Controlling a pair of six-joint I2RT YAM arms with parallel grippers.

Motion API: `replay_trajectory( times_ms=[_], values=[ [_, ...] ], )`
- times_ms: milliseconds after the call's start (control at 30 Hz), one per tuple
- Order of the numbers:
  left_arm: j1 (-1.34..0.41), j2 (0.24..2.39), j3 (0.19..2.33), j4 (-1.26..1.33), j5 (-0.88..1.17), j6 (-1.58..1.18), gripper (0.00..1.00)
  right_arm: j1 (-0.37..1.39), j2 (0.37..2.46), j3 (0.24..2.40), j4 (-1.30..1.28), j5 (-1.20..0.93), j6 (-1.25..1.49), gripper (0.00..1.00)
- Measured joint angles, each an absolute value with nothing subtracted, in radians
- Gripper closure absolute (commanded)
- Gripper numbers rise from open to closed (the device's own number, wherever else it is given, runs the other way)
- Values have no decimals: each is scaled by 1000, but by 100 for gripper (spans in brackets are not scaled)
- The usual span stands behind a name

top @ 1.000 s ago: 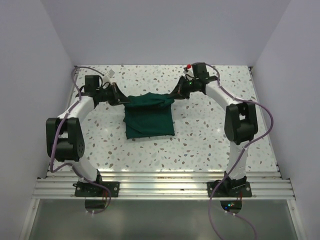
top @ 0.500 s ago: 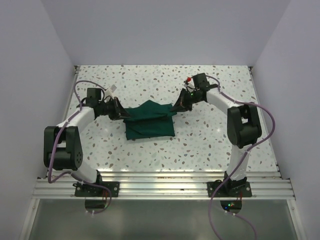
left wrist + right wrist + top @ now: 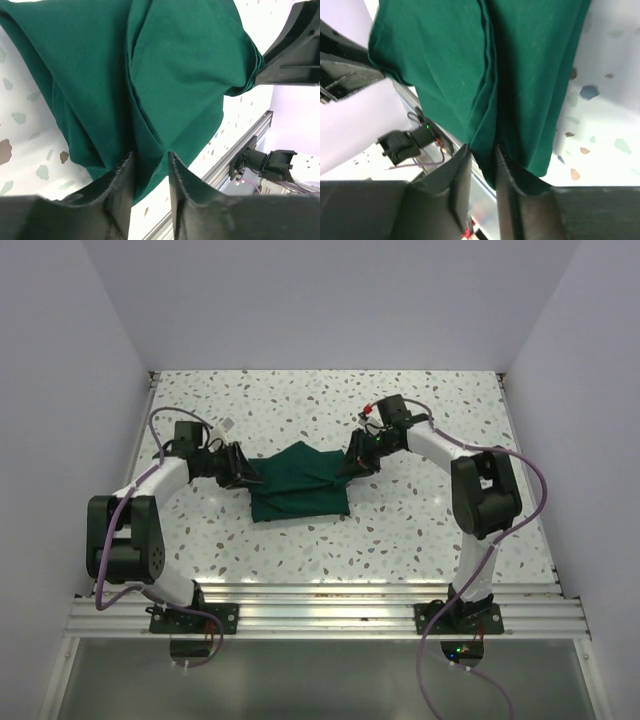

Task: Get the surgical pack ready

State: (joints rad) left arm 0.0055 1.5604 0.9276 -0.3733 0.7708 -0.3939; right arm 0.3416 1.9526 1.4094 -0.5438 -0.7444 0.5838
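Both end effectors have drawn in toward 6 o'clock since a second ago, and the far edge of the drape [image 3: 300, 483] has come with them, so the cloth now covers a shorter patch than before. The drape sits near the middle of the table [image 3: 420, 530], between the two arms. Its 6 o'clock part lies flat as a folded rectangle, and its 12 o'clock edge is bunched into soft folds.

The left end effector [image 3: 248, 475] meets the cloth at its 9 o'clock corner. In the left wrist view its fingers [image 3: 123, 192] stand apart with a fold of green fabric between them, and the cloth [image 3: 165, 75] fans away from there. The right end effector [image 3: 352, 462] meets the 3 o'clock corner. In the right wrist view its fingers [image 3: 461, 182] are likewise parted around a pleat of the fabric [image 3: 485, 65].

The left arm rises from its base at 7 o'clock and bends at a dark elbow out toward 9 o'clock. Its white forearm reaches toward 2 o'clock, and the wrist turns the end effector toward 4 o'clock. The right arm mirrors it: its base is at 5 o'clock and its elbow out toward 3 o'clock. Its forearm sweeps toward 11 o'clock, and its end effector points toward 8 o'clock.

An aluminium rail [image 3: 320, 615] runs along the near edge of the table under both bases, and purple cables [image 3: 535, 485] loop beside each arm.
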Motion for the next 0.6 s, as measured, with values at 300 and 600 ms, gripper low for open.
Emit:
replay_trajectory(
  times_ms=[300, 600],
  values=[
    [6, 1522, 974, -442, 691, -347, 58, 352, 1920, 1407, -649, -669, 466, 3],
    [6, 1464, 1082, -476, 537, -328, 58, 353, 1909, 1639, -576, -488, 401, 1]
  ],
)
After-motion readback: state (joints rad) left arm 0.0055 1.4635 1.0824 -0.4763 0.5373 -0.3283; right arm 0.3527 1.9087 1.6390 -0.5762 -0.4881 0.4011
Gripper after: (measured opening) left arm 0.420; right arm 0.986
